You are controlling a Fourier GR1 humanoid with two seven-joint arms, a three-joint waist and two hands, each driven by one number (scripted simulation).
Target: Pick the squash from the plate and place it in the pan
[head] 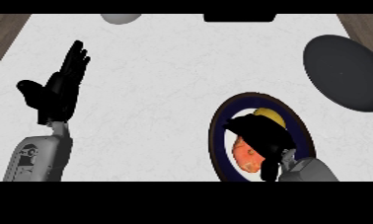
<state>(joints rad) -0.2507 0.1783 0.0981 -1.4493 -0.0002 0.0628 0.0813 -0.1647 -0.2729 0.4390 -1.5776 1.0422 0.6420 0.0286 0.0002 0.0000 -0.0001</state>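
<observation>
Yellow squash: on plate, under curled right hand.
Risk: orange item alongside may be grabbed.
Pan: apart.
Left hand: spread, resting.

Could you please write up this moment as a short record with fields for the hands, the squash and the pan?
left hand: open, fingers up, resting at the view's left
right hand: curled over the squash, above the plate
squash: yellow, on the plate, mostly hidden
plate: dark-rimmed, also holds an orange item
pan: dark, at the right edge, nothing visible inside

Left hand open, fingers straight up, right hand curled downward
</observation>
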